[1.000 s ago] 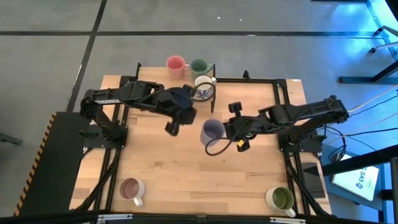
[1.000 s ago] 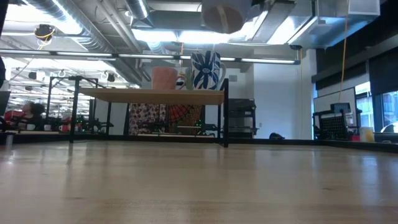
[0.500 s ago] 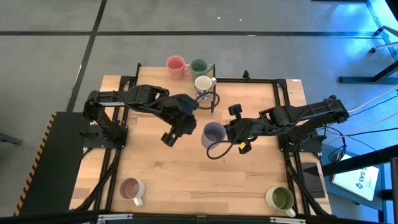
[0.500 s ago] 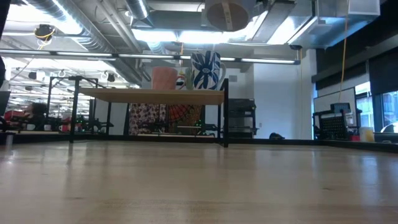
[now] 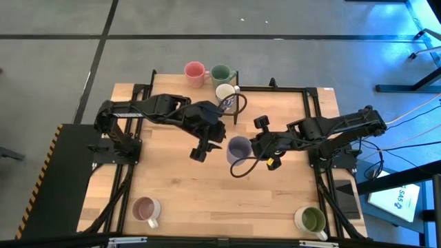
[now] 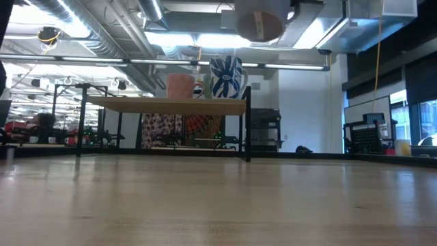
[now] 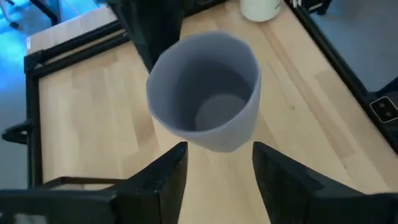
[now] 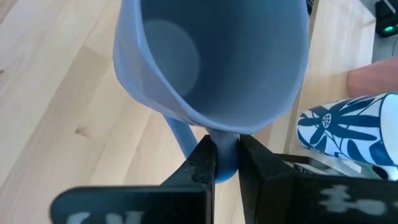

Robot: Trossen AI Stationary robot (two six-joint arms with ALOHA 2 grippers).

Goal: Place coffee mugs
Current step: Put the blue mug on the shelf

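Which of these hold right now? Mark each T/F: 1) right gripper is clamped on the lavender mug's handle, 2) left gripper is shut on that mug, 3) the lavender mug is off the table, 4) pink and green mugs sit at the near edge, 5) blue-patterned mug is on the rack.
1. True: the right gripper is shut on the handle of the lavender mug.
2. False: the left gripper is open, just short of the mug.
3. True: the low view shows it held high above the table.
4. False: the pink mug and green mug stand at the far edge.
5. True: the blue-patterned mug stands on the rack.
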